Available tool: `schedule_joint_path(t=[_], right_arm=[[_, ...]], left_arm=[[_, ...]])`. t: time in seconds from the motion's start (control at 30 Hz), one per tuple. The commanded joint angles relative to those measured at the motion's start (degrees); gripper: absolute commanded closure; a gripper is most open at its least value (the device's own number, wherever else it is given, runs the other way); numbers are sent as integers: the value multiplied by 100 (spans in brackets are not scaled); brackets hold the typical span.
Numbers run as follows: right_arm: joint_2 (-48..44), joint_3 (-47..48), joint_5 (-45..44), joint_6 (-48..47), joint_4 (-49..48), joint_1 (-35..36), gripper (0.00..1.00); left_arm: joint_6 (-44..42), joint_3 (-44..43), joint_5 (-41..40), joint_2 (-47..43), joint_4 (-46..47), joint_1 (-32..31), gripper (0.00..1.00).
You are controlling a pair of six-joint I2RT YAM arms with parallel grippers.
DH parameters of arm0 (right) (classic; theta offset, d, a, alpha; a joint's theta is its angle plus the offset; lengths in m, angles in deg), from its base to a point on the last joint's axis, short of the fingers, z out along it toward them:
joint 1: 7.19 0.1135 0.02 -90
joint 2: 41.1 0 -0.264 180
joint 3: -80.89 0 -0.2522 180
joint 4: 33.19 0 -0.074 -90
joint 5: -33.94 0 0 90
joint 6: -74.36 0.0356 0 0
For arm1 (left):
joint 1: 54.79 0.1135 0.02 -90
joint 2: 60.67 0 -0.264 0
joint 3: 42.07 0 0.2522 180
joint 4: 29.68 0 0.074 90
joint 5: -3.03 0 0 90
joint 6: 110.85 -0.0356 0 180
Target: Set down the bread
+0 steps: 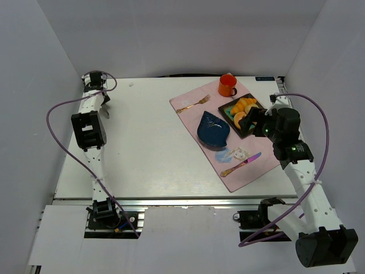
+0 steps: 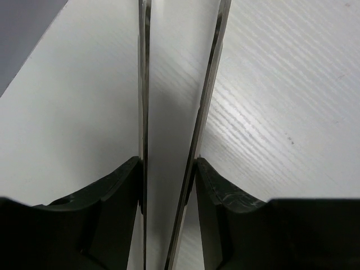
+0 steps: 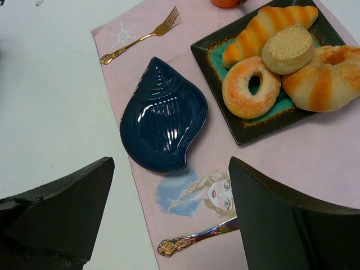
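The bread (image 3: 288, 49), a small round tan bun, lies on the black square tray (image 3: 216, 49), on top of the other pastries. A sugared bagel (image 3: 250, 85) and two striped orange croissants (image 3: 269, 27) (image 3: 323, 84) lie around it. My right gripper (image 3: 171, 163) hangs open and empty above the pink placemat, nearer me than the tray and apart from the bread. From above, the right gripper (image 1: 256, 121) hovers at the tray's near right edge. My left gripper (image 1: 96, 77) rests at the far left back corner; the left gripper (image 2: 174, 84) holds metal tongs, their arms a narrow gap apart.
A dark blue shell-shaped plate (image 3: 163, 115) sits on the pink placemat (image 3: 292, 157), left of the tray. A gold fork (image 3: 140, 36) lies beyond it and an iridescent knife (image 3: 197, 239) near the mat's front edge. An orange mug (image 1: 227, 85) stands behind the tray.
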Motion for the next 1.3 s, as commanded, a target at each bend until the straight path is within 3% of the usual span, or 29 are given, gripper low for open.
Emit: schedule_joint_path(t=[0.0, 0.37, 0.6, 0.83, 0.9, 1.0, 1.27], right_arm=[[-44, 4, 61, 72, -240, 10, 11], [-465, -418, 308, 354, -398, 27, 11], [-500, -199, 9, 292, -196, 27, 11], [-773, 205, -613, 371, 75, 27, 11], [-826, 372, -1480, 598, 269, 28, 11], [-1176, 645, -2152, 994, 630, 27, 11], [-1529, 1313, -2847, 1329, 1191, 19, 11]], left_arm=[[-146, 317, -265, -671, -545, 81, 48], [-523, 1004, 420, -2843, -1125, -129, 51], [-998, 1539, 1132, -4073, -1644, -1155, 51], [-1121, 2101, 2450, -5207, -1723, -2237, 48], [-1104, 2312, 2381, -5610, -1531, -2806, 44], [-946, 3284, 2442, -6259, -837, -3398, 40], [-533, 4255, 2556, -6588, 262, -4311, 42]])
